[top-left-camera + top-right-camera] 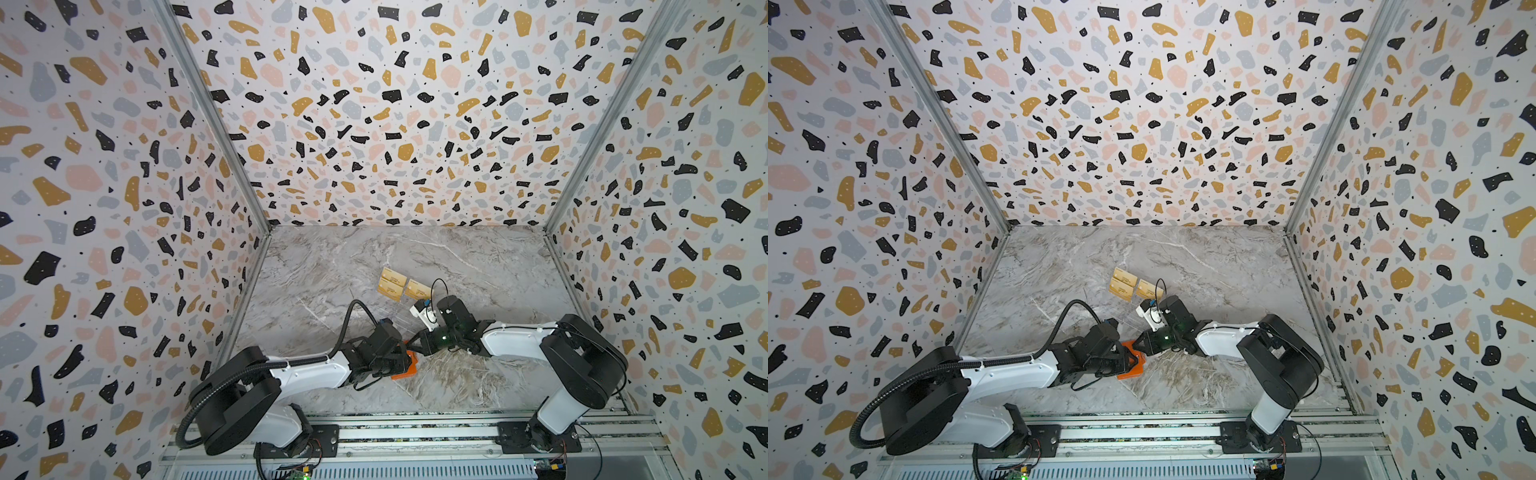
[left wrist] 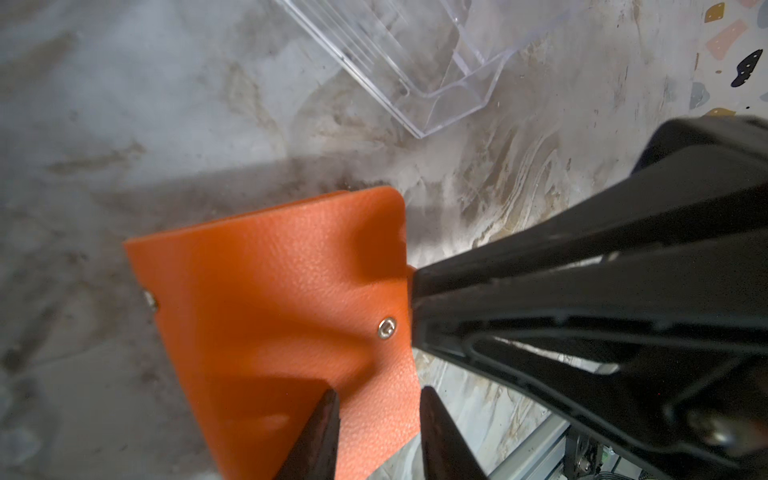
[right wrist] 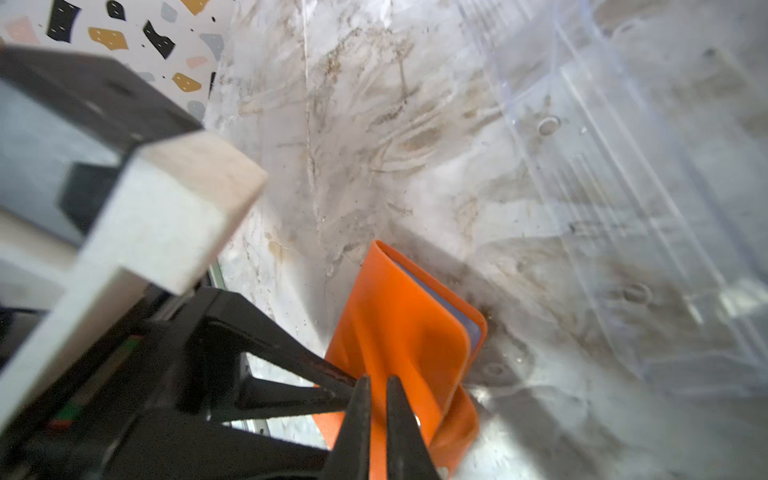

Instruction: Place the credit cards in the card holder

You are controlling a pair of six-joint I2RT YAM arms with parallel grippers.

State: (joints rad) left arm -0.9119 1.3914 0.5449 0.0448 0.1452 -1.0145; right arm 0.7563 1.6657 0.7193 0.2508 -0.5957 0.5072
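Claws from both arms meet low in the centre of both top views at the orange leather-like card holder [image 1: 406,370], which sits on the grey marbled tabletop [image 1: 332,266]. The left claw [image 2: 378,392] is part open at one edge of the holder near a small metal snap stud [image 2: 387,329]. The right claw [image 3: 378,380] is pinched narrow on the raised cover flap. Gold-tan plastic credit cards [image 1: 392,284] lie flat higher in the frame, apart from the holder. A clear acrylic tiered stand [image 2: 436,62] stands near it.

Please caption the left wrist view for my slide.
The left pincer is part open over the orange card holder and the right pincer grips it near a clear stand.
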